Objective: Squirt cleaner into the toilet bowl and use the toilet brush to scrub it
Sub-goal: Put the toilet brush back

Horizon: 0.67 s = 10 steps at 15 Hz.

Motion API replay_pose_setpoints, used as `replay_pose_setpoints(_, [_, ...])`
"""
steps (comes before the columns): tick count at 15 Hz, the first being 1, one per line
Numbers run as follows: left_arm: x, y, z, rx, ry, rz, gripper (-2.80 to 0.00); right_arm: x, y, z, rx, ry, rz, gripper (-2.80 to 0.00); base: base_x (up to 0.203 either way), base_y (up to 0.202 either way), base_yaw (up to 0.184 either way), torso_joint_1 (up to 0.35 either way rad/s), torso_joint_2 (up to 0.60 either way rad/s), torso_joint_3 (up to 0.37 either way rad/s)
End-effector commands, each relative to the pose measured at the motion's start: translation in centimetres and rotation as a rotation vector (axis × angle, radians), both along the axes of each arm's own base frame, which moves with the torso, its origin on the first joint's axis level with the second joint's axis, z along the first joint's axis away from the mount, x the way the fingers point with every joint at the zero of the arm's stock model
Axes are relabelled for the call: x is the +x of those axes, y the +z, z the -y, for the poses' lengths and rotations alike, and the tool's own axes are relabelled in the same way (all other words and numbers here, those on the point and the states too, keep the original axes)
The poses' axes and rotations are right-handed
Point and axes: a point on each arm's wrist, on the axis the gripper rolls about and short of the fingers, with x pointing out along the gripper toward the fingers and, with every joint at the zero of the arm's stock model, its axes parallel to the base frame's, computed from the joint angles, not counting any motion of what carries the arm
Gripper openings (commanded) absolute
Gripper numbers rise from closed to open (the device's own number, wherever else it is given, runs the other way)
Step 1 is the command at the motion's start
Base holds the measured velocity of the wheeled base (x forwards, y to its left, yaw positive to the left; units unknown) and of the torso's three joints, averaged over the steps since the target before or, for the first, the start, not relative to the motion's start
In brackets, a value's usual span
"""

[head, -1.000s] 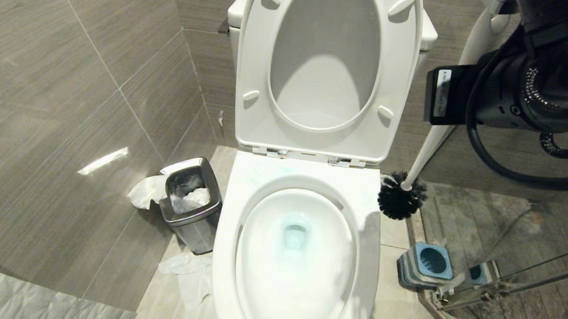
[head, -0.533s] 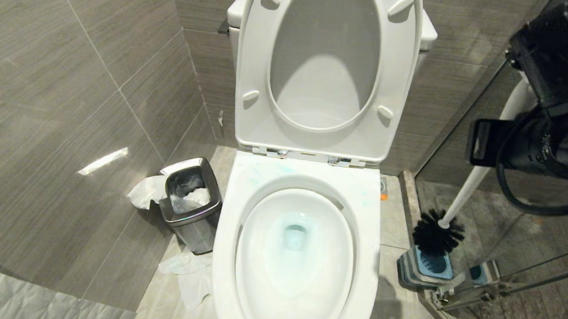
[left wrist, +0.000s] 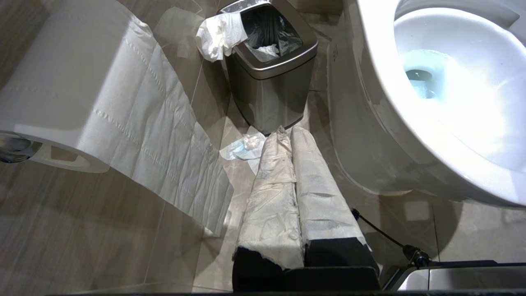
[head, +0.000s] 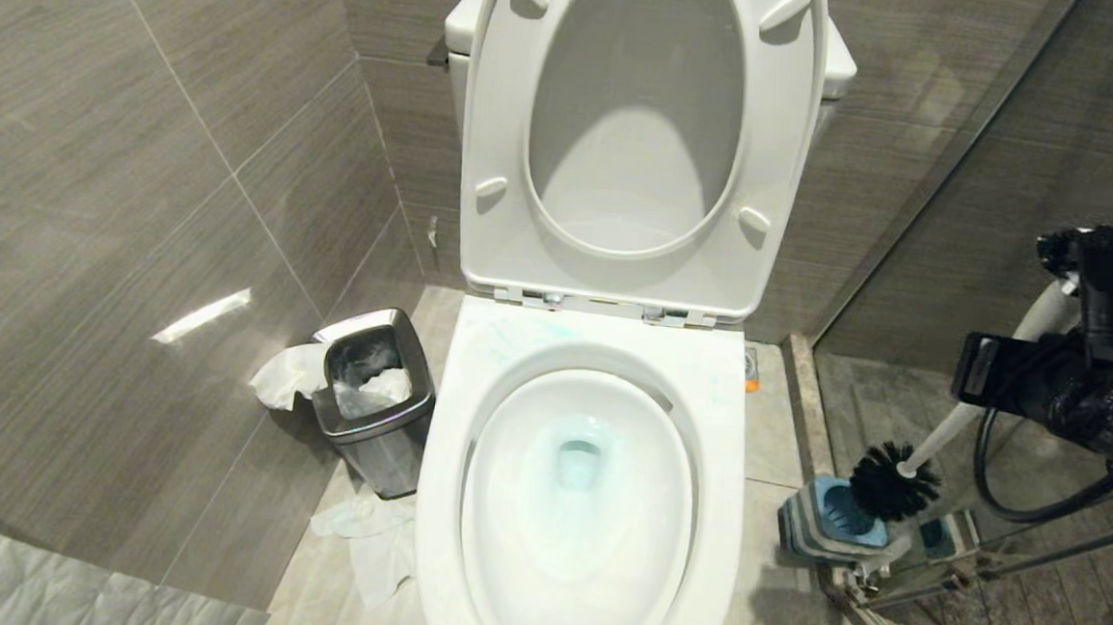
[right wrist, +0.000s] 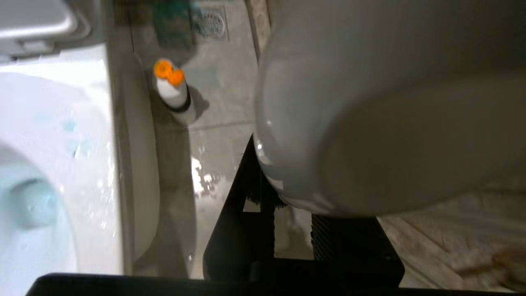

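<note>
Head view: right gripper (head: pixel 1059 314) off to bowl's (head: pixel 574 584) right, clamped on brush (head: pixel 894 481) handle; black head hangs just over blue-topped holder (head: pixel 829 518) beside bowl, likely for docking. Bowl water tinted teal by cleaner (head: pixel 578 464); faint streaks on rim.

Left wrist view: left gripper (left wrist: pixel 289 135) shut, empty, parked low beside bowl, near steel bin (left wrist: pixel 271 94).

Right wrist view: fingers (right wrist: pixel 242 218) grip handle's rounded white end; orange-capped bottle (right wrist: pixel 172 88) stands on floor beside bowl.
</note>
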Motion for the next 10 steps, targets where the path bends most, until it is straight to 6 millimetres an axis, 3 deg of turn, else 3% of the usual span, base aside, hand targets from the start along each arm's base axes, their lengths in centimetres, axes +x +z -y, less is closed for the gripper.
replay_pose_setpoints(1, [0.0,0.0,0.0,0.0,0.0,-0.002,-2.8,1.2,-1.3,1.6,0.02,-0.017,0.076,-2.8,0.0,0.0,0.0,0.0,0.0,0.0])
replay_pose_setpoints(6, [0.0,0.0,0.0,0.0,0.0,-0.002,-2.8,4.3,-6.1,4.1,0.04,-0.023,0.081,-2.8,0.0,0.0,0.0,0.0,0.0,0.0])
replay_pose_setpoints(10, [0.0,0.0,0.0,0.0,0.0,-0.002,-2.8,5.0,-10.2,4.6,0.046,-0.04,0.045,-2.8,0.0,0.0,0.0,0.0,0.0,0.0])
